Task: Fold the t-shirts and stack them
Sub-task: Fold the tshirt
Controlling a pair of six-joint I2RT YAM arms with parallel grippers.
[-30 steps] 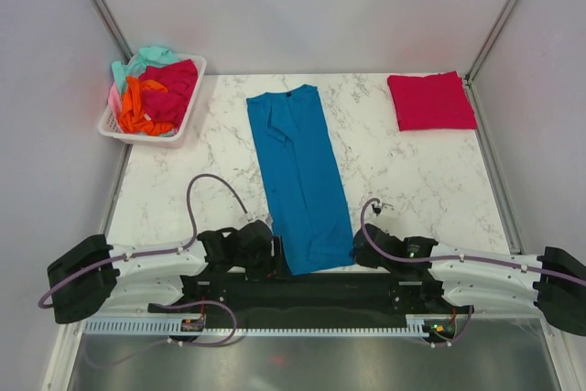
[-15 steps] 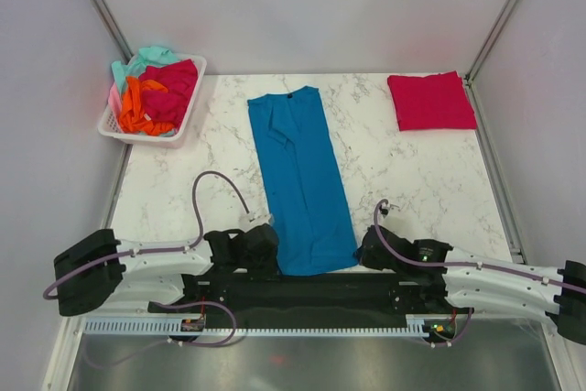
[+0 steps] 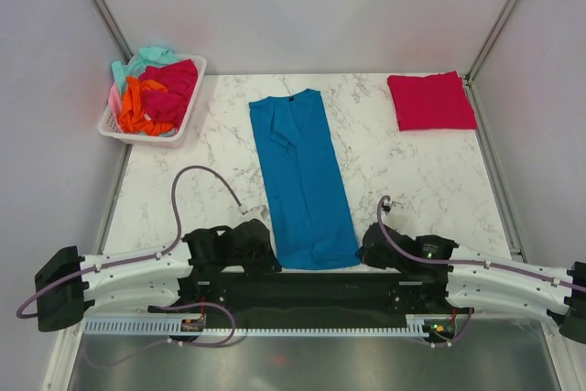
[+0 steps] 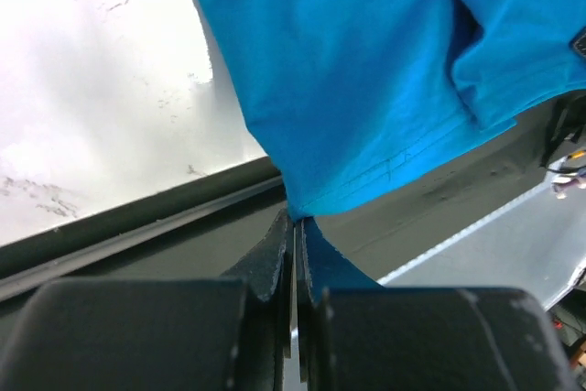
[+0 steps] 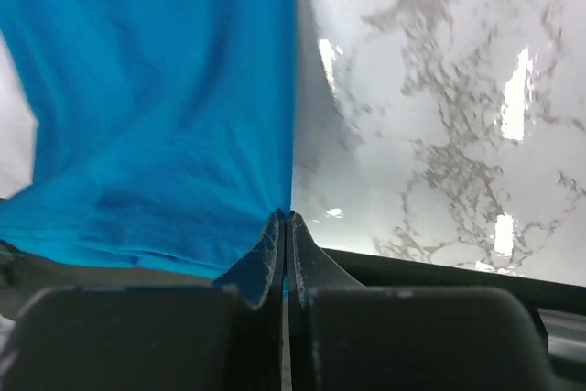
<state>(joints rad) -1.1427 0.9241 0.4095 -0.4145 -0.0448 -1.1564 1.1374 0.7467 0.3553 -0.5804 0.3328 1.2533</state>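
Teal-blue t-shirt (image 3: 302,180): lies mostly flat on the marble table (image 3: 421,180) as a long narrow strip, sides folded in. It runs from the collar at the far end to the hem at the near edge, between the two arms. A small dark label shows at the collar.
Near hem: in the left wrist view it is held up just above the near table edge.
Left gripper (image 4: 295,223): jaws pressed together, pinching the near-left corner of the teal-blue t-shirt. Cloth is visible between the fingertips.
Right gripper (image 5: 286,219): jaws pressed together on the near-right edge of the same shirt, just at the table edge. Bare marble lies to its right.
Arm posture: both arms lie low along the near edge, wrists turned inward toward the hem corners.
Crimson t-shirt (image 3: 430,101): folded into a flat rectangle at the far right corner of the table, well apart from the teal-blue t-shirt.
Basket (image 3: 146,137): white plastic, at the far left corner, overhanging the table's left edge.
Basket contents: unfolded shirts heaped together; magenta t-shirt (image 3: 176,87) on top, orange t-shirt (image 3: 137,107) beside it, mint t-shirt (image 3: 146,57) behind, pink t-shirt (image 3: 113,101) at the left rim.
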